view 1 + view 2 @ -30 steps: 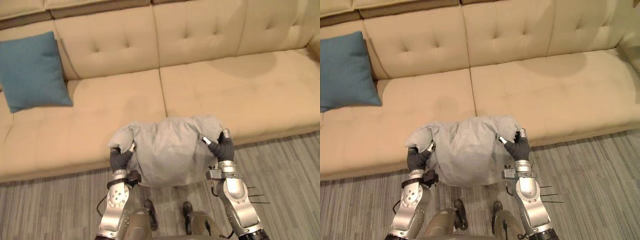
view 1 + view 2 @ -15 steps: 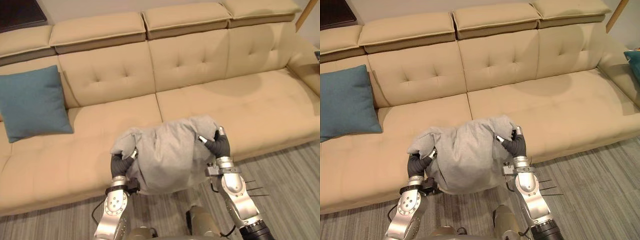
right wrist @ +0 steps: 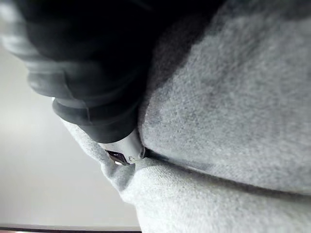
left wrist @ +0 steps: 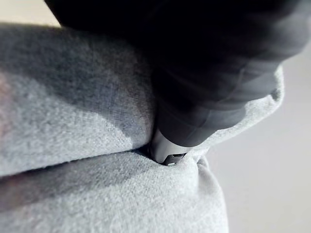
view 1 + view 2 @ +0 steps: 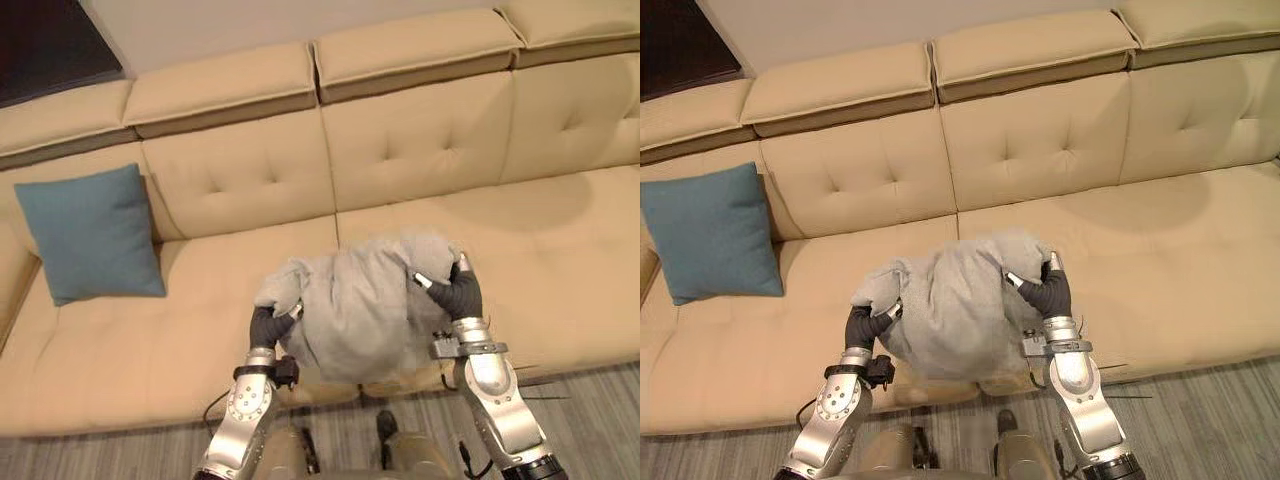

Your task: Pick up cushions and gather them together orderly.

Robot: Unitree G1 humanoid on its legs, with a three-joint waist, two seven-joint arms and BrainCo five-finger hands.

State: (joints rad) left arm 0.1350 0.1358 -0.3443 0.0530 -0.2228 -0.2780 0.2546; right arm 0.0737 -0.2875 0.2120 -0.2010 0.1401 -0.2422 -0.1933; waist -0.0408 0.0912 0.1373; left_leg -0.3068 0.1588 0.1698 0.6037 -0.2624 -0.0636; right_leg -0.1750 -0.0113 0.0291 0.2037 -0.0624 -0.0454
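Grey cushion [image 5: 365, 310] hangs above the front edge of the sofa [image 5: 560, 270]. Teal cushion [image 5: 92, 232] leans well off beyond the left hand [image 5: 268, 326], farther from the right hand [image 5: 458, 292]. Both hands pinch the grey one's ends, fingers curled into cloth.

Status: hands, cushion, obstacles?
Left hand and right hand both clamped on grey cushion, held over sofa's front edge. Blue cushion leaning at sofa's left end. No obstacle seen.

The grey cushion [image 5: 360, 310] is fuzzy matt cloth; the blue cushion [image 5: 92, 232] a finer matt weave; the sofa [image 5: 240, 180] smooth, faintly sheened upholstery.
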